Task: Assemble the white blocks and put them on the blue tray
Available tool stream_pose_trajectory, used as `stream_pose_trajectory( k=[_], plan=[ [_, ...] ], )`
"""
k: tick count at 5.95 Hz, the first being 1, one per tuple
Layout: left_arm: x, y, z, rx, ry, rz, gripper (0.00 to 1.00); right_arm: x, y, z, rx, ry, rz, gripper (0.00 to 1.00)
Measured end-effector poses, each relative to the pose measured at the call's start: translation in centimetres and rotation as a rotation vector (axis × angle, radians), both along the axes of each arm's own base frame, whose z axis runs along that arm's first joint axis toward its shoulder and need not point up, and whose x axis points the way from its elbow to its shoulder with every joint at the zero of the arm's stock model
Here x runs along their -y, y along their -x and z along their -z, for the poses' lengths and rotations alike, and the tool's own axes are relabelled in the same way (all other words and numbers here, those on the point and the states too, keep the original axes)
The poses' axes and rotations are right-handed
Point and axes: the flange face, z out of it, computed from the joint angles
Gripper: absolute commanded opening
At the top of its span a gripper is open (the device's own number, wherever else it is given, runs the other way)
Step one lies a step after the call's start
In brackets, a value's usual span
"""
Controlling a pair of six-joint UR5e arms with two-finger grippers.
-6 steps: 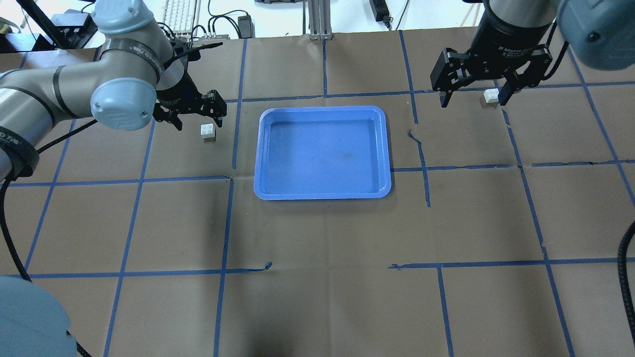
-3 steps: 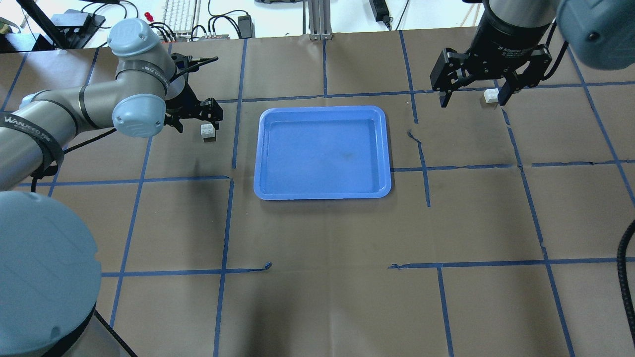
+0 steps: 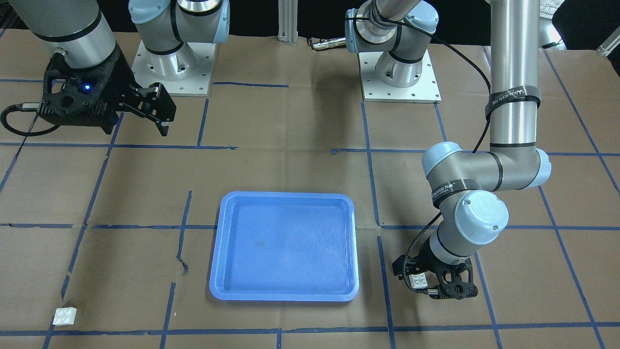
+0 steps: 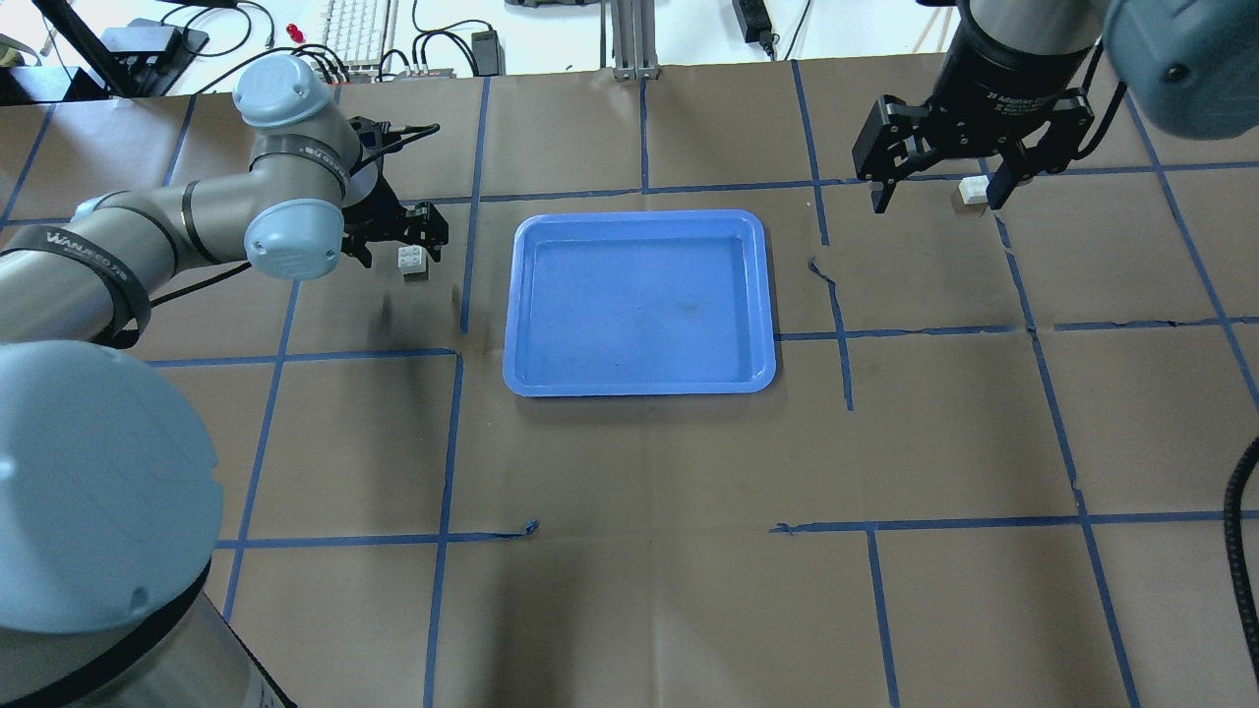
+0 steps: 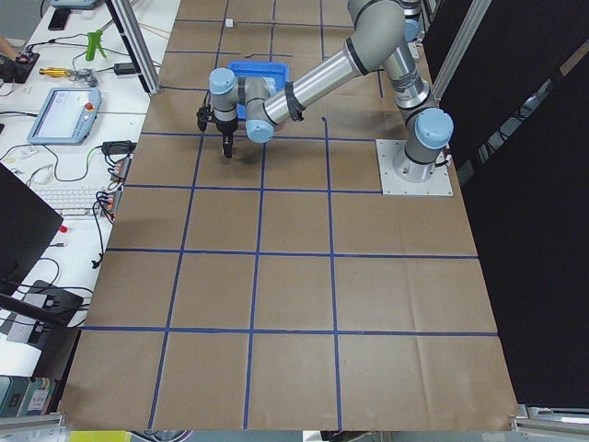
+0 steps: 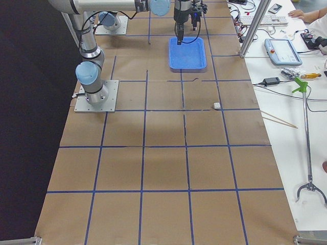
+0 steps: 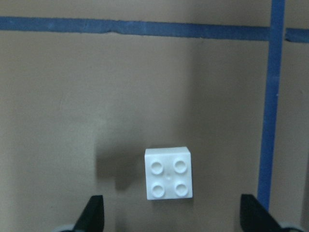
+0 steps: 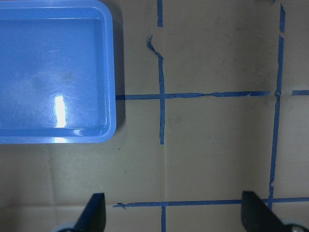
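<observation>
One white block [image 4: 412, 261] lies on the brown paper left of the blue tray [image 4: 639, 385]. My left gripper [image 4: 396, 246] is open and low over it. In the left wrist view the block [image 7: 168, 180] sits studs up between the two fingertips [image 7: 92, 212], touching neither. It also shows in the front view [image 3: 419, 280]. The second white block [image 4: 974, 190] lies at the far right. My right gripper [image 4: 935, 202] is open, empty and high above the table beside it. The right wrist view shows the tray [image 8: 112, 87], not that block.
Blue tape lines cross the paper. The tray's floor [image 3: 286, 247] holds nothing. The second block lies near the table's far edge [image 3: 64, 316]. Two arm bases [image 3: 399, 72] stand on the robot's side. Keyboards and cables lie beyond the table's edge [image 4: 359, 29].
My left arm has swung in and lowered, bringing its open gripper down around the left block. The right arm and both blocks have not moved.
</observation>
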Motion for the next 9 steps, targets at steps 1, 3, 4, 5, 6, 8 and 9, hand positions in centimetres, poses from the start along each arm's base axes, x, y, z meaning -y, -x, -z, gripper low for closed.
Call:
stream_pose_trajectory(
  k=[1,3,4,5,6,8,9],
  plan=[
    [0.1,0.0,0.0,-0.002,0.01,0.0,0.31,0.0,0.0,0.0,0.0,0.0,0.0,1.0],
    [0.2,0.0,-0.2,-0.005,0.018,0.002,0.11,0.0,0.0,0.1,0.0,-0.001,0.0,1.0],
    [0.3,0.1,-0.4,-0.005,0.023,0.004,0.11,0.0,0.1,0.1,0.001,-0.001,-0.001,1.0],
    [0.5,0.1,-1.3,-0.004,0.037,0.01,0.11,0.0,0.1,0.0,0.002,0.0,-0.001,1.0],
    [0.6,1.1,-2.9,-0.002,0.06,0.032,0.11,0.0,0.1,0.0,0.002,-0.001,-0.001,1.0],
    [-1.3,10.3,-5.3,-0.004,0.091,0.189,0.11,0.0,0.1,0.0,0.002,-0.001,-0.001,1.0],
    [-3.4,17.0,-5.8,-0.005,0.1,0.298,0.11,0.0,0.1,0.1,0.001,-0.001,-0.002,1.0]
  ],
)
